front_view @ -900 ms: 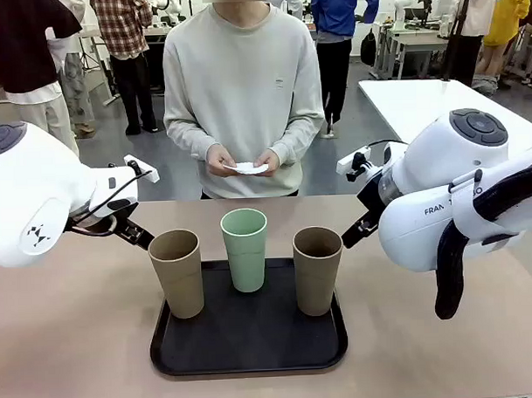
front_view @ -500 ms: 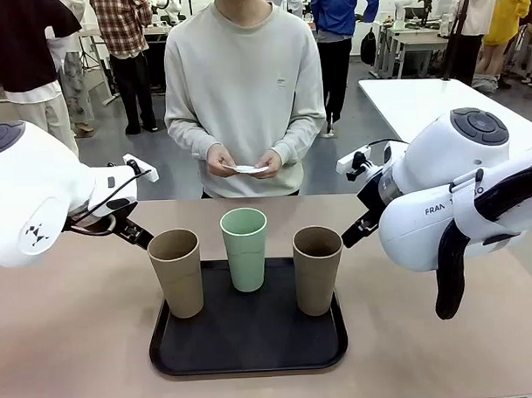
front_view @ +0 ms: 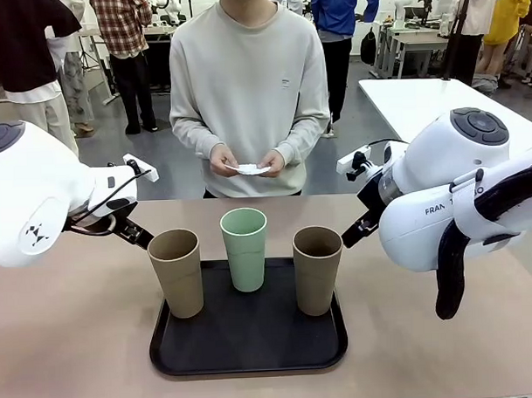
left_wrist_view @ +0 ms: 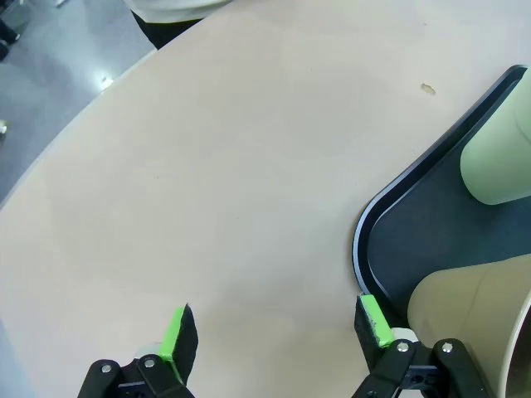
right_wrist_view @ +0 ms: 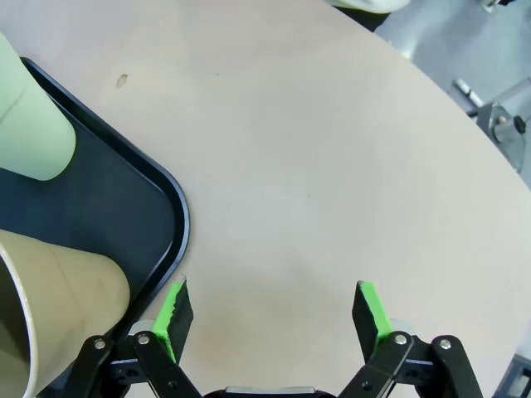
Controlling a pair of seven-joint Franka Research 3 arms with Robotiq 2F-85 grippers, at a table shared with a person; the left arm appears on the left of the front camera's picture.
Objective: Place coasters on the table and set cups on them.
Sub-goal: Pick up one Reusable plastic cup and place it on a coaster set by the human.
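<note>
Now the person across the table [front_view: 78, 336] holds the coasters [front_view: 250, 169], a thin white stack, between both hands [front_view: 223, 160] at waist height, above the far edge of the tabletop and not touching it. All three cups stand upright on a black tray [front_view: 249, 339] in the middle of the table: the left tan cup [front_view: 176, 272] on the tray's left side, the green cup [front_view: 245, 249] farther back in the centre, and the right tan cup [front_view: 317, 269] on the right side. The cups stand apart from one another. In the left wrist view the left gripper [left_wrist_view: 276, 325] has its fingers spread wide with nothing between them, only bare tabletop showing in the gap; one green pad sits just beside the tray's rounded corner and the tan cup next to it. In the right wrist view the right gripper [right_wrist_view: 272, 308] is likewise spread wide and empty over bare tabletop, with one pad near the tray's other rounded corner and the tan cup there. Both arms flank the tray, one at each side.
</note>
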